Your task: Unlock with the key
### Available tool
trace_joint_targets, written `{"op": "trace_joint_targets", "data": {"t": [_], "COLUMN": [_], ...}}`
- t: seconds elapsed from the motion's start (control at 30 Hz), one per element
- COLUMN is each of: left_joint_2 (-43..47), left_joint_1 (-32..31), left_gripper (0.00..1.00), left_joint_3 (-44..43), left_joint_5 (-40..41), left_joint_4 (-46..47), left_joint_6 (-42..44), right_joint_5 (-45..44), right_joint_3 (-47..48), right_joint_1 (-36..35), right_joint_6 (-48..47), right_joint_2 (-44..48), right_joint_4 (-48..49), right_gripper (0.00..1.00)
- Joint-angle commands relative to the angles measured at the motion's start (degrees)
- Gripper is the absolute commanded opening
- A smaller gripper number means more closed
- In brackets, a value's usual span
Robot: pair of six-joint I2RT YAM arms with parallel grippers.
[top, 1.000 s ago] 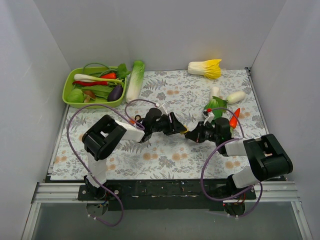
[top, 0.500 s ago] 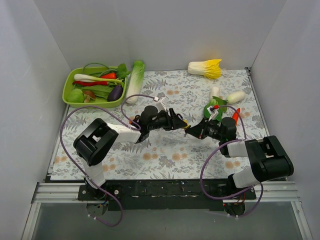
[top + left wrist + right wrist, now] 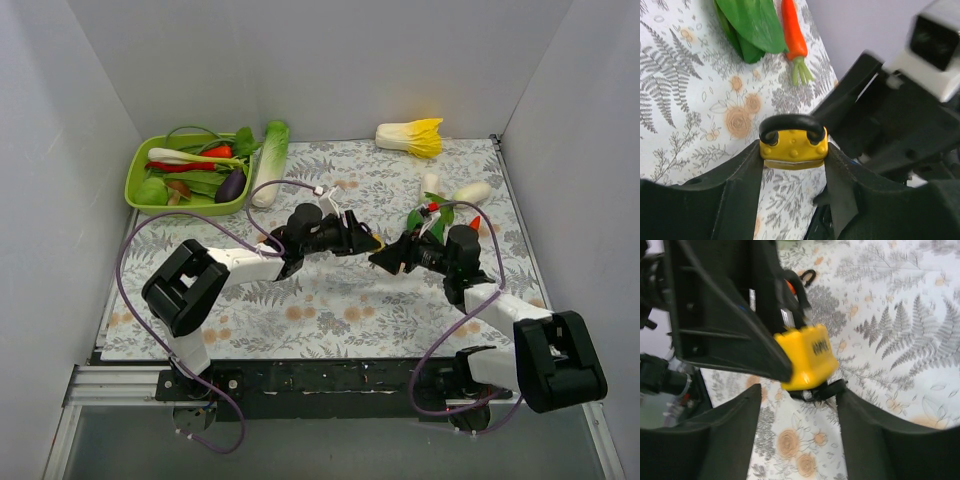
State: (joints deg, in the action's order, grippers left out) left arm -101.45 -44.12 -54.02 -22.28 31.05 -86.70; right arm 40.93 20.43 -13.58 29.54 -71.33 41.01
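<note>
A yellow padlock (image 3: 793, 145) with a black shackle is clamped between my left gripper's (image 3: 793, 161) fingers, held above the floral mat. In the top view the padlock (image 3: 372, 243) hangs mid-table between both arms. The key's black head (image 3: 817, 390) sticks out of the padlock's (image 3: 805, 362) underside. My right gripper (image 3: 800, 391) stands open around the key head, its fingers spread to either side. The key blade is hidden inside the lock body. From above, the right gripper (image 3: 388, 262) sits just right of and below the padlock.
A green tray (image 3: 135, 180) of vegetables stands at the back left, with a long green cabbage (image 3: 270, 160) beside it. A napa cabbage (image 3: 412, 136) lies at the back. Greens (image 3: 432, 215), a carrot (image 3: 470, 228) and white radishes (image 3: 470, 192) lie by the right arm.
My right gripper has gone from shut to open around the key head. Both grippers have risen higher over the mat, the padlock still in the left gripper.
</note>
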Motion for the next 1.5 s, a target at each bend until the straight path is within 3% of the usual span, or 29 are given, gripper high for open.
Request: {"op": "trace_joint_targets", "data": {"t": [0.0, 0.3, 0.43, 0.53, 0.57, 0.67, 0.73, 0.97, 1.2, 1.47], "left_joint_2": [1.7, 3.7, 6.0, 7.1, 7.6, 9.2, 10.5, 12.1, 12.2, 12.4], "left_joint_1": [-0.6, 5.4, 6.4, 7.2, 7.5, 7.8, 7.8, 7.8, 7.9, 7.8], "left_gripper": [0.00, 0.00, 0.00, 0.00, 0.00, 0.00, 0.00, 0.00, 0.00, 0.00], "left_joint_3": [-1.2, -4.3, -5.6, -6.9, -6.9, -7.8, -7.7, -8.6, -8.3, -8.4], "left_joint_5": [-9.7, -27.0, -36.1, -43.7, -45.3, -50.0, -51.7, -58.5, -62.4, -63.4], "left_joint_4": [-6.1, -10.5, -14.3, -16.5, -17.1, -22.1, -25.1, -30.7, -30.7, -30.7], "left_joint_6": [1.3, 11.8, 17.5, 20.2, 21.6, 26.5, 28.2, 31.7, 31.4, 31.6], "right_joint_5": [-1.3, 1.0, 6.9, 17.6, 22.3, 28.4, 29.7, 31.5, 33.3, 32.1], "right_joint_3": [7.8, 9.7, 14.9, 17.4, 17.6, 17.6, 17.9, 20.4, 24.0, 29.8], "right_joint_1": [-0.5, -0.5, -0.6, -0.6, -0.5, -0.7, -0.9, -3.9, -7.8, -12.2], "right_joint_6": [-10.9, -13.8, -12.3, -5.6, -3.0, 8.1, 11.3, 5.8, 2.5, -12.9], "right_joint_2": [7.5, 17.4, 15.1, 10.3, 9.1, 5.9, 4.9, 2.8, -0.4, -3.0], "right_joint_4": [-6.3, -13.6, -14.2, -7.6, -1.4, 11.7, 14.8, 9.2, 5.1, -16.0], "right_gripper": [0.76, 0.80, 0.81, 0.81, 0.80, 0.79, 0.79, 0.80, 0.79, 0.72]}}
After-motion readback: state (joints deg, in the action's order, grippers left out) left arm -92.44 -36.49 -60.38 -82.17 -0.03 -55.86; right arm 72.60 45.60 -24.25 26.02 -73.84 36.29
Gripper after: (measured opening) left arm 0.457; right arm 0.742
